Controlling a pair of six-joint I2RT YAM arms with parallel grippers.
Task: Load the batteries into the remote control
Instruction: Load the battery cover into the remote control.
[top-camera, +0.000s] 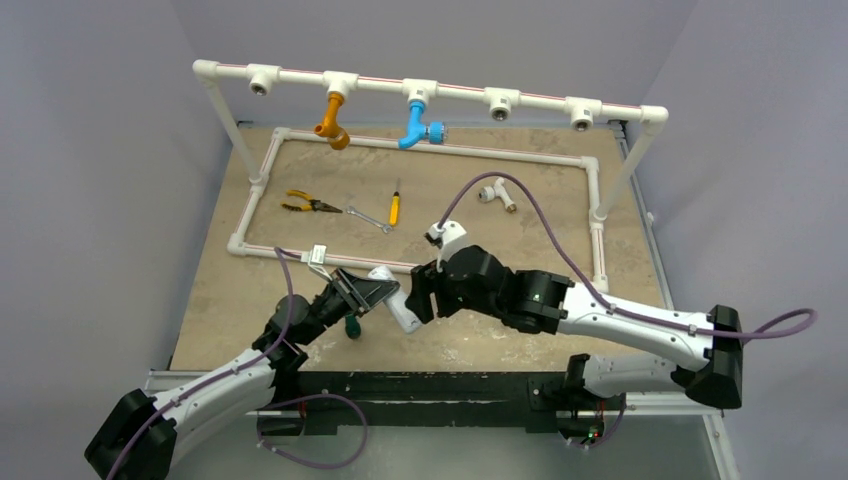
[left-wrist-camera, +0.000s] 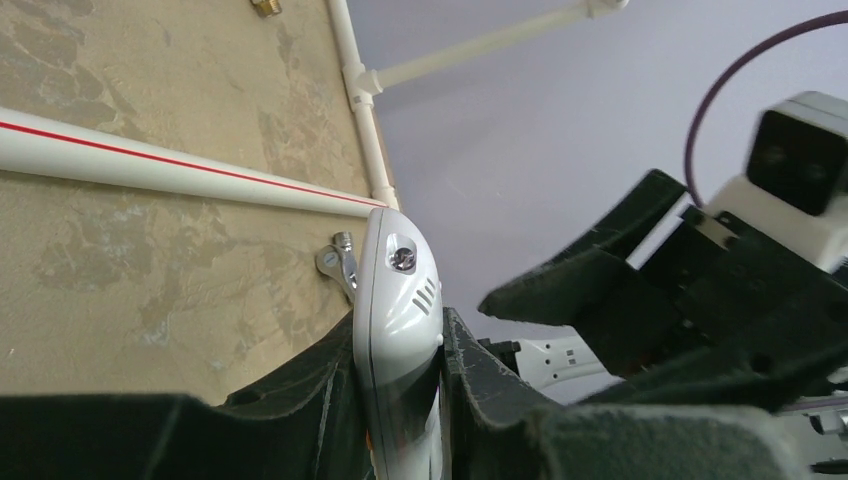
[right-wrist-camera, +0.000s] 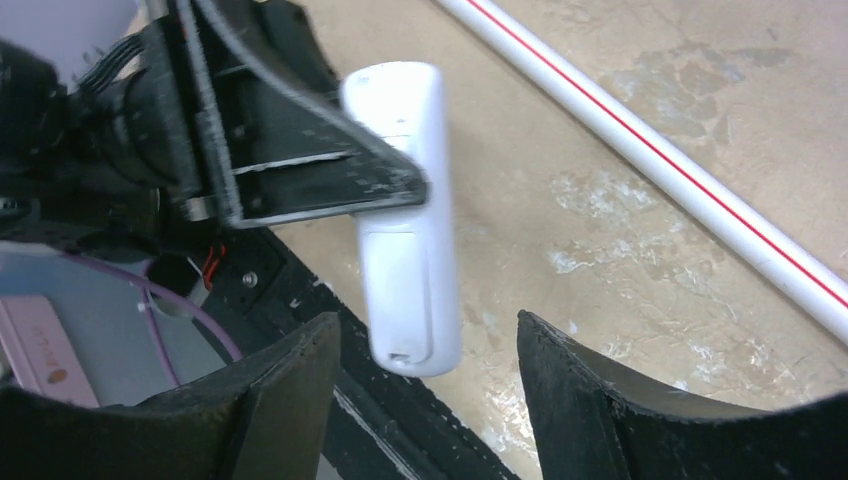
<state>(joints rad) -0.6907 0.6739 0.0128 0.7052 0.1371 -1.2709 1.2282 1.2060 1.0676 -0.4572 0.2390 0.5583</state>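
- Lavender-grey walls enclose a mottled beige tabletop (top-camera: 480, 330), which carries a white pipe frame (top-camera: 520, 155).
- An orange tap fitting (top-camera: 334, 120) and a blue tap fitting (top-camera: 415, 125) hang from the frame's raised upper rail.
- Inside the frame's flat rectangle lie yellow-handled pliers (top-camera: 305, 203), a small wrench (top-camera: 368, 219), a yellow-handled screwdriver (top-camera: 395, 207) and a white T-fitting (top-camera: 497, 192). All are well apart from both arms.
- The left gripper (top-camera: 375, 290) is clenched on the remote control (top-camera: 400, 310). The left wrist view shows the black fingers (left-wrist-camera: 340, 390) pressing the handset's front and back faces, with its rounded end projecting beyond them.
- The remote control is located near the front edge of the tabletop, between the two grippers and outside the frame's near pipe. The right wrist view shows it gripped at about mid-length, with its free lower end (right-wrist-camera: 415, 340) hanging over the tabletop.
- The right gripper (top-camera: 420, 295) is released. Its jaws stand wide apart on either side of the handset's free end, with a visible gap on each side and no contact.
- A green-handled object (top-camera: 352, 326) lies on the tabletop just below the left gripper. Its type cannot be determined.
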